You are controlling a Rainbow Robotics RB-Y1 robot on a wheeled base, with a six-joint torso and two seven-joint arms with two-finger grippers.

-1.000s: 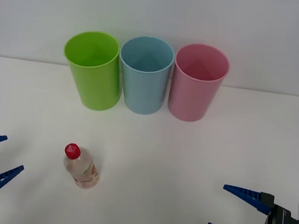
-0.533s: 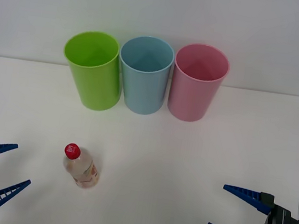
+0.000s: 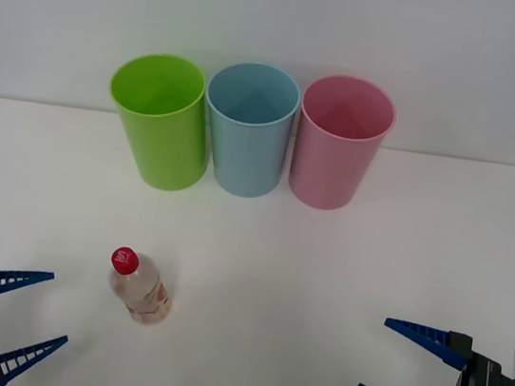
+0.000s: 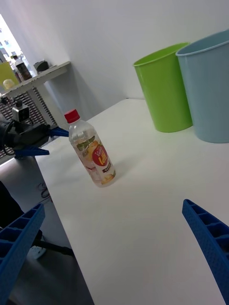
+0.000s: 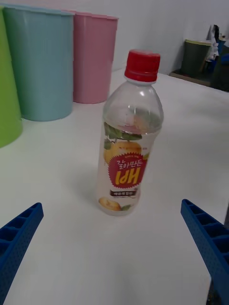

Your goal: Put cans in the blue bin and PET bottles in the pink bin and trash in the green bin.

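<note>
Table (image 3: 340, 291): white, spanning the front view, carrying the bins and the bottle.
Green bin (image 3: 158, 117): upright near the table's far edge, leftmost in a row of three.
Blue bin (image 3: 249, 127): upright, middle of the row, just beside the green bin.
Pink bin (image 3: 340, 139): upright, rightmost of the row, just beside the blue bin.
Right gripper (image 3: 396, 364): near the table's front right corner, blue ribbed fingers spread wide, nothing between them.
Left gripper (image 3: 35, 311): near the table's front left corner, fingers spread apart, empty, pointing at the bottle close beside it.
PET bottle (image 3: 139, 288): clear, red cap, standing upright toward the table's front left, well apart from the bins.
</note>
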